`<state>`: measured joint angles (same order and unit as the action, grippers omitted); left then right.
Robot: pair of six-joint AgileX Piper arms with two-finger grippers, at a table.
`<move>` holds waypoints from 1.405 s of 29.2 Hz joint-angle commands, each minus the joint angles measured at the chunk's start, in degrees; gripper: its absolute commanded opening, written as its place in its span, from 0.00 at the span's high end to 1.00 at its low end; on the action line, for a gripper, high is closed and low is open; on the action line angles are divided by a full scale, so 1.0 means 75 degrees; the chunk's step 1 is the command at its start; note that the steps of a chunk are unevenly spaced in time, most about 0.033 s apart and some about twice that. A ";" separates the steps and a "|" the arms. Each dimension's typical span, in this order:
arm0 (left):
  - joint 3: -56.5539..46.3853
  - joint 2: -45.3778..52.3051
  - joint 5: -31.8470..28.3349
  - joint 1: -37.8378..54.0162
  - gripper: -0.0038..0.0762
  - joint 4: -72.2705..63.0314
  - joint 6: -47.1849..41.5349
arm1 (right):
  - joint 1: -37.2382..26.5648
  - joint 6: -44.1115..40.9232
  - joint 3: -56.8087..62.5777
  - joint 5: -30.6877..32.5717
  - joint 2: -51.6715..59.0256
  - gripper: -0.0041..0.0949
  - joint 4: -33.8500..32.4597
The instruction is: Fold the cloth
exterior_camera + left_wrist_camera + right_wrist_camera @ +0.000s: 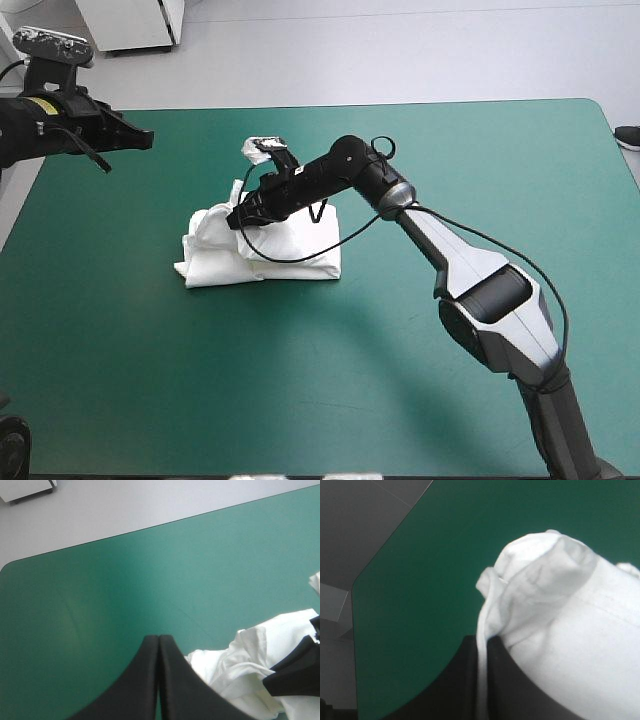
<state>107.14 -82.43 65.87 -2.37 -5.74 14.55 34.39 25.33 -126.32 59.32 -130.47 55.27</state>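
Note:
The white T-shirt lies as a rumpled, partly folded bundle left of the table's middle. My right gripper reaches across it from the right, over its left part. In the right wrist view the right gripper is shut on the T-shirt, with a thin white fold pinched between the black fingers and bunched cloth ahead and to one side. My left gripper hangs near the table's far left corner, apart from the T-shirt, with its fingers shut in one arch on nothing. Beside it the left wrist view shows the T-shirt.
Bare teal-green cover surrounds the bundle on all sides, widest toward the right. The table's far edge and its rounded left corner show, with grey floor beyond them.

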 commanded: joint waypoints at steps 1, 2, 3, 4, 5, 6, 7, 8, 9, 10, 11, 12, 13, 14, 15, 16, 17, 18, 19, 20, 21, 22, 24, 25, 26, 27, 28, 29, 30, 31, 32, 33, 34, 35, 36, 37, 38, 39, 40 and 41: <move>0.0230 0.0299 -0.0382 0.0006 0.96 -0.0091 -0.0063 | 0.0024 0.0167 -0.0827 0.0224 0.0193 0.88 0.0462; 0.0230 0.0299 -0.0382 0.0006 0.96 -0.0091 -0.0063 | 0.0024 0.0167 -0.0914 0.0296 0.0142 0.85 0.0445; 0.0230 0.0299 -0.0382 0.0006 0.96 -0.0113 -0.0063 | 0.0024 0.0167 -0.0995 0.0319 0.0107 0.79 0.0378; 0.0230 0.0299 -0.0382 0.0006 0.96 -0.0130 -0.0063 | 0.0024 0.0167 -0.1020 0.0332 0.0091 0.74 0.0284; 0.0230 0.0299 -0.0382 0.0006 0.96 -0.0130 -0.0063 | 0.0024 0.0167 -0.1032 0.0332 0.0091 0.68 0.0188; 0.0230 0.0299 -0.0368 0.0006 0.96 -0.0130 -0.0063 | 0.0024 0.0167 -0.1032 0.0332 0.0091 0.63 0.0053; 0.0230 0.0299 -0.0364 0.0006 0.96 -0.0130 -0.0063 | 0.0024 0.0150 -0.1095 0.0376 0.0091 0.55 -0.0103; 0.0230 0.0299 -0.0351 0.0006 0.96 -0.0144 -0.0063 | 0.0024 0.0114 -0.1141 0.0409 0.0091 0.51 -0.0225; 0.0230 0.0299 -0.0321 0.0006 0.96 -0.0144 -0.0041 | 0.0024 0.0112 -0.1174 0.0423 0.0091 0.47 -0.0311; 0.0230 0.0299 -0.0301 0.0006 0.96 -0.0144 -0.0022 | 0.0010 0.0112 -0.1240 0.0460 0.0091 0.43 -0.0458; 0.0230 0.0299 -0.0266 0.0006 0.96 -0.0144 -0.0022 | -0.0007 0.0100 -0.1308 0.0535 0.0091 0.42 -0.0588; 0.0230 0.0299 -0.0221 0.0006 0.96 -0.0144 -0.0036 | -0.0046 0.0044 -0.1414 0.0644 0.0091 0.42 -0.0759; 0.0230 0.0299 -0.0191 0.0006 0.96 -0.0144 -0.0022 | -0.0115 -0.0027 -0.1534 0.0806 0.0091 0.42 -0.0920; 0.0230 0.0314 -0.0174 0.0006 0.96 -0.0144 -0.0061 | -0.0189 -0.0146 -0.1660 0.0953 0.0091 0.42 -0.1053; 0.0230 0.0314 -0.0159 0.0006 0.96 -0.0144 -0.0074 | -0.0325 -0.0318 -0.1793 0.1171 0.0091 0.42 -0.1177; 0.0230 0.0314 -0.0147 0.0006 0.96 -0.0150 -0.0074 | -0.0504 -0.0425 -0.1890 0.1412 0.0108 0.42 -0.1243; 0.0230 0.0330 -0.0110 0.0006 0.96 -0.0166 -0.0074 | -0.0669 -0.0498 -0.1909 0.1536 0.0178 0.42 -0.1295; 0.0230 0.0348 -0.0074 0.0006 0.96 -0.0198 -0.0074 | -0.0898 -0.0603 -0.1893 0.1600 0.0270 0.42 -0.1442; 0.0230 0.0359 -0.0051 0.0006 0.96 -0.0213 -0.0074 | -0.1183 -0.0740 -0.1893 0.1621 0.0389 0.42 -0.1657; 0.0230 0.0396 -0.0051 0.0006 0.96 -0.0248 -0.0074 | -0.1384 -0.0918 -0.1893 0.1621 0.0508 0.42 -0.1851; 0.0230 0.0446 -0.0051 0.0006 0.96 -0.0302 -0.0060 | -0.1641 -0.1120 -0.1863 0.1634 0.0654 0.42 -0.2063; 0.0191 0.0476 -0.0051 0.0006 0.96 -0.0357 -0.0060 | -0.1906 -0.1271 -0.1790 0.1632 0.0817 0.42 -0.2214; 0.0128 0.0609 -0.0051 0.0006 0.96 -0.0390 -0.0060 | -0.2386 -0.1378 -0.1457 0.1632 0.1147 0.42 -0.2246; 0.0100 0.0656 -0.0051 0.0006 0.96 -0.0390 -0.0060 | -0.2629 -0.1435 -0.1174 0.1632 0.1356 0.42 -0.2246; 0.0045 0.0705 -0.0051 0.0006 0.96 -0.0390 -0.0060 | -0.2843 -0.1435 -0.0827 0.1632 0.1569 0.42 -0.2261; 0.0003 0.0780 -0.0065 0.0006 0.96 -0.0390 -0.0060 | -0.2990 -0.1435 -0.0510 0.1632 0.1795 0.42 -0.2304; -0.0092 0.0835 -0.0079 0.0006 0.96 -0.0390 -0.0060 | -0.3148 -0.1419 -0.0090 0.1632 0.2020 0.42 -0.2360; -0.0187 0.0894 -0.0083 0.0006 0.96 -0.0390 -0.0060 | -0.3272 -0.1327 0.0357 0.1632 0.2237 0.42 -0.2390; -0.0290 0.0957 -0.0097 0.0006 0.96 -0.0390 -0.0060 | -0.3350 -0.1241 0.0719 0.1632 0.2393 0.42 -0.2389; -0.0380 0.1003 -0.0097 0.0006 0.96 -0.0390 -0.0060 | -0.3389 -0.1155 0.1140 0.1632 0.2556 0.42 -0.2389; -0.0446 0.1019 -0.0097 0.0006 0.96 -0.0390 -0.0060 | -0.3391 -0.1117 0.1512 0.1620 0.2670 0.42 -0.2368; -0.0516 0.1053 -0.0115 0.0006 0.96 -0.0427 -0.0060 | -0.3391 -0.1028 0.1749 0.1619 0.2699 0.42 -0.2320; -0.0564 0.1053 -0.0116 0.0006 0.96 -0.0479 -0.0060 | -0.3377 -0.0878 0.1978 0.1619 0.2710 0.42 -0.2159; -0.0614 0.1064 -0.0116 0.0006 0.96 -0.0559 -0.0060 | -0.3331 -0.0728 0.2151 0.1619 0.2684 0.42 -0.1920; -0.0647 0.1064 -0.0152 0.0006 0.96 -0.0577 -0.0060 | -0.3299 -0.0581 0.2242 0.1602 0.2603 0.42 -0.1790; -0.0663 0.1064 -0.0154 0.0006 0.96 -0.0592 -0.0041 | -0.3197 -0.0543 0.2258 0.1562 0.2506 0.42 -0.1725; -0.0663 0.1064 -0.0154 0.0006 0.96 -0.0592 -0.0030 | -0.3069 -0.0543 0.2258 0.1513 0.2401 0.42 -0.1725; -0.0663 0.1064 -0.0199 0.0006 0.96 -0.0592 -0.0030 | -0.2807 -0.0466 0.2258 0.1425 0.2184 0.42 -0.1725; -0.0663 0.1064 -0.0199 0.0006 0.96 -0.0592 -0.0030 | -0.2679 -0.0406 0.2258 0.1390 0.2040 0.42 -0.1725; -0.0663 0.1064 -0.0199 0.0006 0.96 -0.0592 -0.0030 | -0.2573 -0.0371 0.2258 0.1376 0.1916 0.42 -0.1725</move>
<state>100.86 -76.25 68.13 -2.37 -8.94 14.55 12.78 20.77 -108.19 70.54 -116.91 39.12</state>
